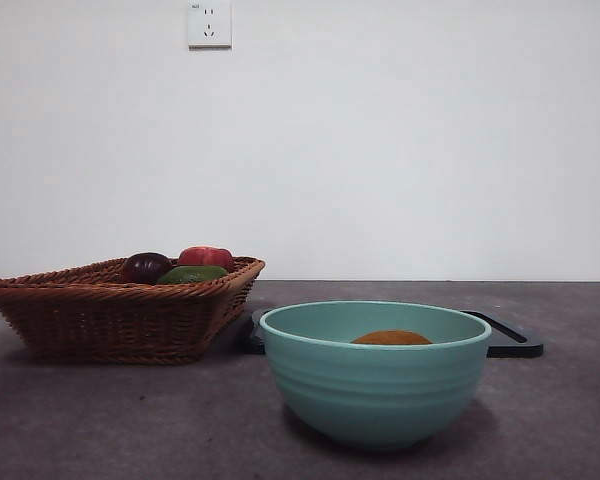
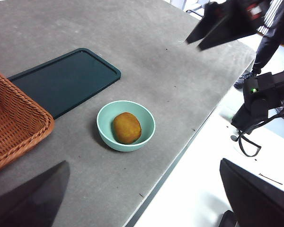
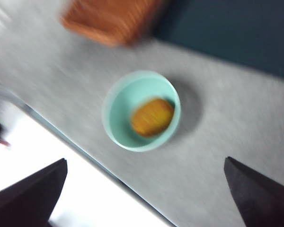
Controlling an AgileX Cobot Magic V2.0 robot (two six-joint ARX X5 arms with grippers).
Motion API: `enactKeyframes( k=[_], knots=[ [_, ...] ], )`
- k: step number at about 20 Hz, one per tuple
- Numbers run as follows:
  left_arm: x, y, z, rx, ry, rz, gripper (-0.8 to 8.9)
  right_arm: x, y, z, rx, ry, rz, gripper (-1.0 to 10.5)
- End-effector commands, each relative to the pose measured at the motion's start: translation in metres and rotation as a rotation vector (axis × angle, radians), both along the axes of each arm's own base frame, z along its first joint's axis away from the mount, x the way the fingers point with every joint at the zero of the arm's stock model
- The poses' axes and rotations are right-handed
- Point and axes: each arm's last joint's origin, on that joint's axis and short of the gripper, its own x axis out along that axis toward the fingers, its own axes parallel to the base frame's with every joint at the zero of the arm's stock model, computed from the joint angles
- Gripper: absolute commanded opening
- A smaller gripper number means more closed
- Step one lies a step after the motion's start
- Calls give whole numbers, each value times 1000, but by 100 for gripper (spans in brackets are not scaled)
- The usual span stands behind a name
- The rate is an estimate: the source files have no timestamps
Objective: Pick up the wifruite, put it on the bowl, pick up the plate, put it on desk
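Note:
The yellow-orange wifruite point(image 1: 391, 338) lies inside the mint-teal bowl point(image 1: 375, 385), which stands on the grey desk point(image 1: 565, 420). In the left wrist view the wifruite point(image 2: 127, 127) rests in the bowl point(image 2: 104, 124) near the desk's edge. My left gripper point(image 2: 146, 201) is open and empty, high above the desk's edge. My right gripper point(image 3: 144, 198) is open and empty, high above the bowl point(image 3: 117, 111) with the wifruite point(image 3: 152, 116); that view is blurred. The right gripper also shows in the left wrist view point(image 2: 199, 42). Neither arm shows in the front view.
A brown wicker basket point(image 1: 120, 315) with a red apple point(image 1: 206, 257), a green fruit point(image 1: 192, 273) and a dark fruit point(image 1: 145, 266) stands at the left. A flat black tray point(image 1: 510, 340) lies behind the bowl, beside the basket point(image 2: 14, 123).

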Motion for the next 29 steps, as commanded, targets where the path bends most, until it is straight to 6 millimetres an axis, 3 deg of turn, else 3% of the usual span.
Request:
enactKeyframes(
  k=[1,5,10,17,21,24,29],
  knots=[
    [-1,0,4,-17,-12,-10,500,22,15,-11,-81,82,7,610],
    [-1,0,4,-17,-12,-10,500,55,39,-42,-227,209,24,610],
    [-1,0,4,-17,-12,-10,500,87,61,-75,-276,264,44,610],
    [-1,1,4,-17,-12,-10,500,111,75,-111,-314,340,51,603],
    [-1,1,4,-17,-12,-10,500,118,79,-123,-323,358,52,417],
    [-1,1,4,-17,-12,-10,500,122,81,-131,-333,377,53,386],
    [-1,1,4,-17,-12,-10,500,122,93,-134,-311,350,65,221]
  ],
)
